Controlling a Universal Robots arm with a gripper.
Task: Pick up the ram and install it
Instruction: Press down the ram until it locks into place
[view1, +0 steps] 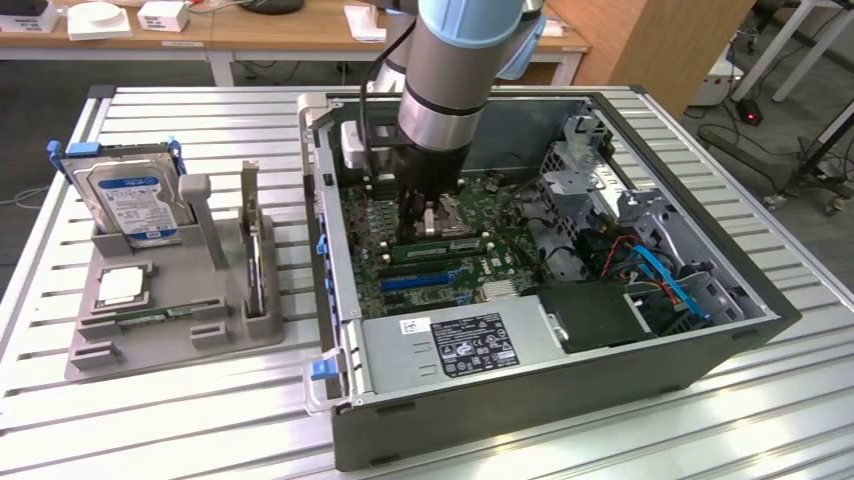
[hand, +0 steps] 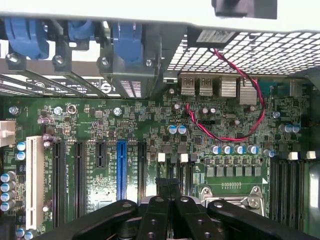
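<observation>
My gripper (view1: 427, 222) is down inside the open computer case (view1: 747, 330), over the memory slots of the green motherboard (hand: 100, 115). Its black fingers (hand: 156, 210) are pressed close together. Right under the fingertips the ram (view1: 438, 243), a thin green stick with a pale label, lies level along a slot. In the wrist view the fingers cover the stick. The slot clips (hand: 161, 157) show just beyond the fingertips. A second, similar stick (view1: 251, 240) stands on edge in the grey holder (view1: 174, 345) at the exterior view's left.
The holder also carries a silver hard drive (view1: 134, 200) with a blue-white label and a square processor chip (view1: 120, 286). Inside the case are the power supply (view1: 461, 345), red and blue cables (view1: 661, 280) and a drive cage (view1: 587, 165). The processor socket (hand: 227, 197) lies beside the slots.
</observation>
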